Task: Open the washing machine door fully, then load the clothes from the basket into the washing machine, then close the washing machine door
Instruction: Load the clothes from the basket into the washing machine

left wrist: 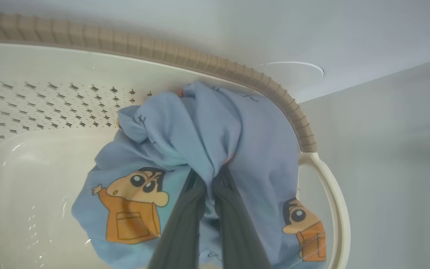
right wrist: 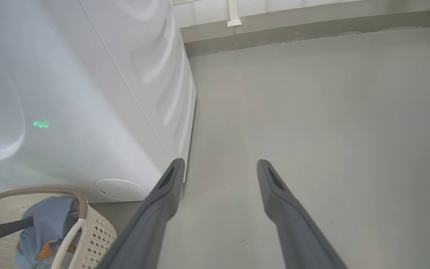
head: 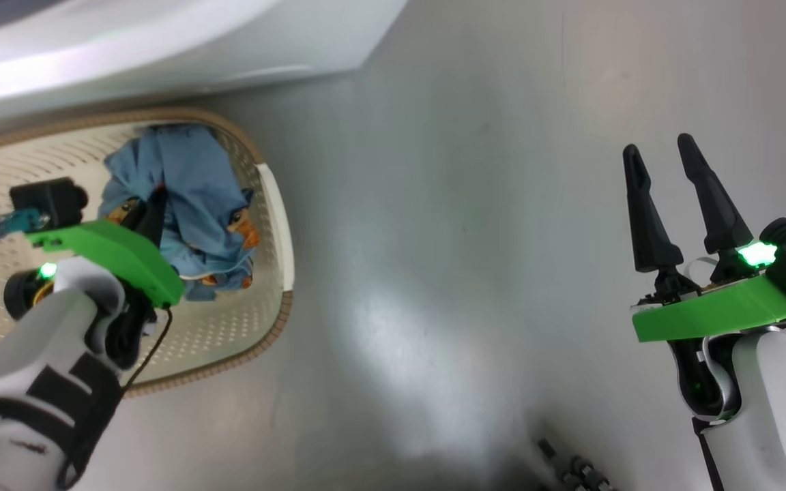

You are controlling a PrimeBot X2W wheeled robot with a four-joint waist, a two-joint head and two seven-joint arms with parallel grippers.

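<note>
Fabric, likely soft, light and floppy: the clothes [left wrist: 200,127] bunch in the basket [left wrist: 237,71] — left pincer [left wrist: 210,176] pinching a raised fold, right pincer [right wrist: 220,164] spread.

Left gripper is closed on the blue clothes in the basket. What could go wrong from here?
1. The left gripper pinches only a narrow fold of the clothes; it may slip out on lifting.
2. The clothes lie bunched beside the handle of the basket, so a lift may snag or drag it.
</note>
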